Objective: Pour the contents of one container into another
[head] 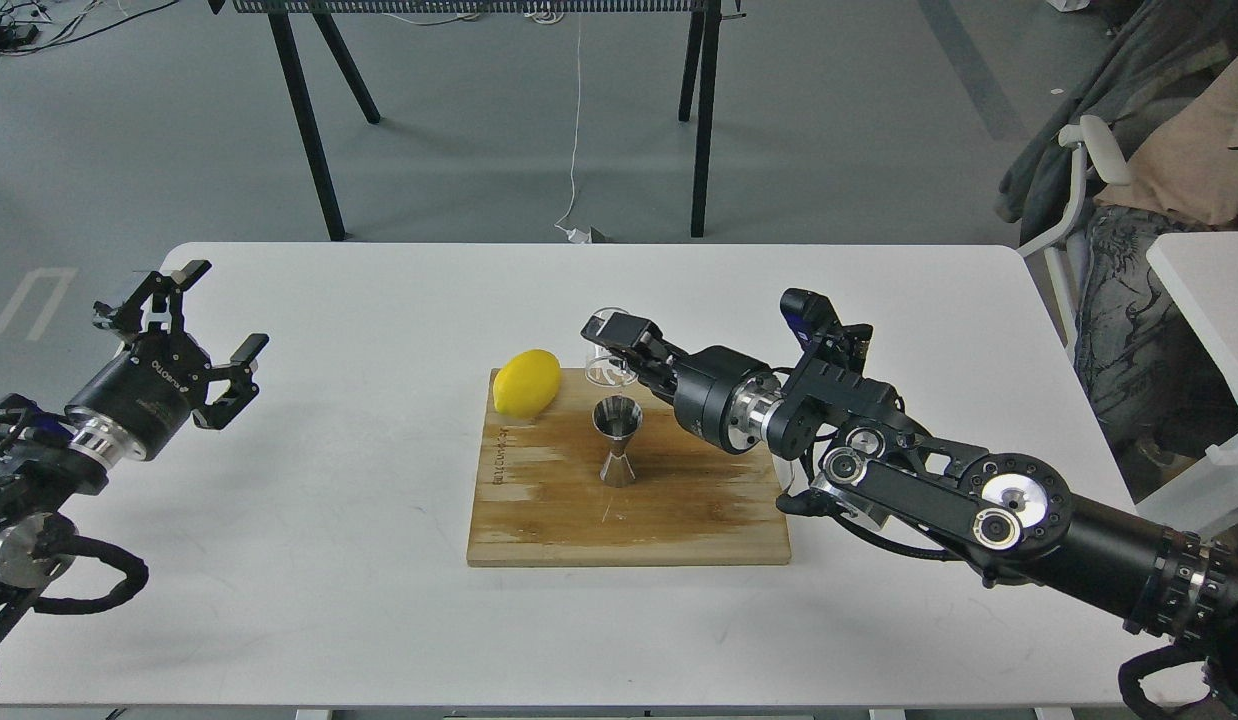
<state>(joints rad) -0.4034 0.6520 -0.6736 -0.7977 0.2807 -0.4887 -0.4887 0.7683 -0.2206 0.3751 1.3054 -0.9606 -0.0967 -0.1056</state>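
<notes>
Right claw (611, 338): mine, gripping the glass cup (603, 352), seemingly.
Jigger (617, 440): upright; pour pending.
Left claw (194, 345): released, idle.

On the wooden board (629, 500), the jigger (617, 440) stands upright near centre, the lemon (526, 382) at its ten o'clock. The right gripper (611, 335) closes around the glass cup (601, 362) at the jigger's twelve o'clock. The left gripper (219, 325) hovers open at nine o'clock, well apart.

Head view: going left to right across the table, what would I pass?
Left gripper → lemon → glass cup, held by the right gripper → right arm. The jigger overlaps the cup's span.
</notes>
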